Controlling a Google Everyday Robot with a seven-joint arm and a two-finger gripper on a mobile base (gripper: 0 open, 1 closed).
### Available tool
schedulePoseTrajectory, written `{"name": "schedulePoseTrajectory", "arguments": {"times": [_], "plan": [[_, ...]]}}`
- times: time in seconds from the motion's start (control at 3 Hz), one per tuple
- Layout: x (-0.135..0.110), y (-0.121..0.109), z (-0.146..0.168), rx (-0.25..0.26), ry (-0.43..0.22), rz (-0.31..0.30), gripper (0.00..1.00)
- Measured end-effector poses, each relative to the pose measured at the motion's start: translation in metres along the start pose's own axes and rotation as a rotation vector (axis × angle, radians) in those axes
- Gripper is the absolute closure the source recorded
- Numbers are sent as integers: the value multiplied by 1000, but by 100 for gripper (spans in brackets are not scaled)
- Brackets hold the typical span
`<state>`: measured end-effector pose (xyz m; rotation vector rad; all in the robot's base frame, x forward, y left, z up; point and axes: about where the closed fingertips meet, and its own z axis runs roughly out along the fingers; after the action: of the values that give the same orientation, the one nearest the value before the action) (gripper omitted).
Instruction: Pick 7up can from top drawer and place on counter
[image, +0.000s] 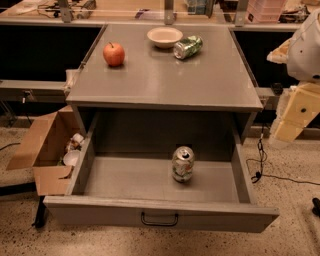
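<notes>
The 7up can (183, 163) stands upright in the open top drawer (160, 212), right of the middle of its floor. It is silvery-white with pale green patches and a pull-tab top. The drawer is pulled fully out, with its dark wire handle (159, 219) on the front panel. The grey counter (160, 80) lies above and behind it. My gripper (295, 112), a white and tan assembly, hangs at the right edge, beside the counter's right side. It is above and to the right of the drawer, well away from the can.
On the counter are a red apple (114, 54) at the back left, a pale bowl (164, 36) at the back, and a dented green can (188, 47) lying on its side beside the bowl. An open cardboard box (47, 150) with trash sits on the floor at the left. Cables (260, 165) run along the floor at the right.
</notes>
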<state>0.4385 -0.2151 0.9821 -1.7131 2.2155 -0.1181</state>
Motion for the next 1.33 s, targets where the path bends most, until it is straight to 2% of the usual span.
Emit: {"name": "schedulePoseTrajectory", "arguments": {"times": [0.33, 0.67, 1.0, 1.33], "plan": [[-1, 0, -1, 5, -11, 2, 0], [-6, 9, 27, -7, -57, 34, 0], [-19, 45, 95, -91, -191, 94, 0], [-30, 75, 161, -168, -360, 158, 0]]}}
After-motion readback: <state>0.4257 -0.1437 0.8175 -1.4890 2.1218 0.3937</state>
